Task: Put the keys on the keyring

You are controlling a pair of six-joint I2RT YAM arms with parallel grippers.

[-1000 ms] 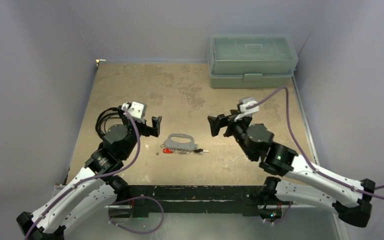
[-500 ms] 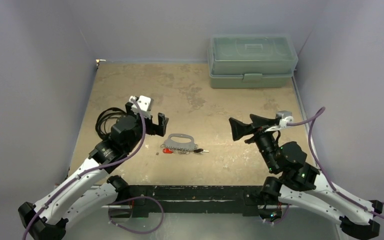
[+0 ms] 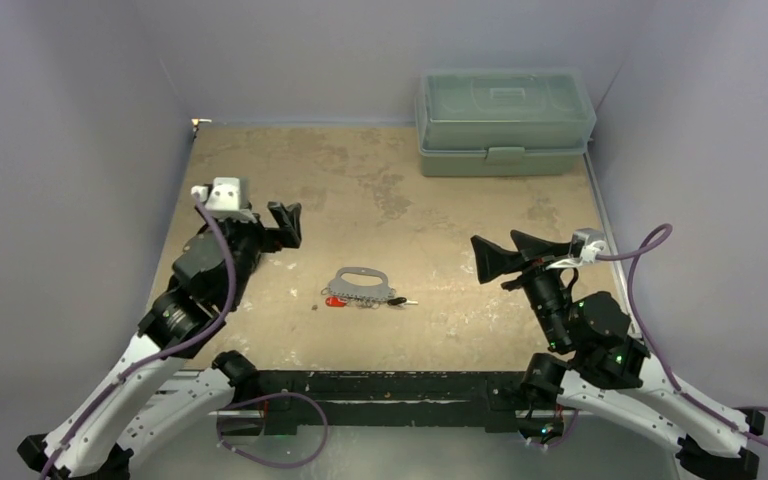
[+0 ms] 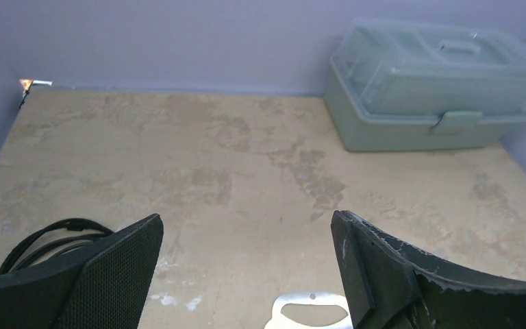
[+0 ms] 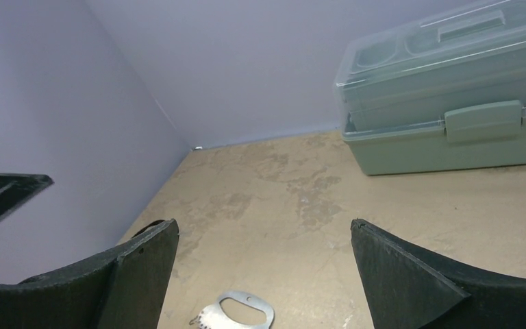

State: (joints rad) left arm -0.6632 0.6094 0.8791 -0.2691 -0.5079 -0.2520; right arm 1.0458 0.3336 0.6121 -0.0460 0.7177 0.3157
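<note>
- My left arm climbs from the near-left corner, folds at the elbow, and bends at the wrist so my left claw [image 3: 288, 226] points to the back, over the left part of the table [image 3: 360, 180].
- Its jaws stand wide apart with nothing between them. In the left wrist view the left claw [image 4: 246, 223] frames bare tabletop and part of the keyring.
- My right arm runs in low from the near-right corner, turns up at the elbow, and aims my right claw [image 3: 493, 240] left, toward the middle.
- That claw is spread fully too and grips nothing. The right claw [image 5: 264, 226] shows an empty gap in its own view.
- The keyring [image 3: 364, 281] lies flat on the table between my two claws, nearer the front edge, and well apart from both.
- Each wrist camera catches it low in frame: keyring [image 4: 313, 298] and keyring [image 5: 209, 319].
- The keys [image 3: 370, 301] lie along the keyring's near edge, with the red key [image 3: 335, 301] at the left end and the dark key [image 3: 397, 300] at the right.
- I cannot tell whether any key is hooked on a loop.
- A lidded box [image 3: 505, 120] sits shut at the far right, and a black cable [image 4: 48, 236] coils beside my left arm.
</note>
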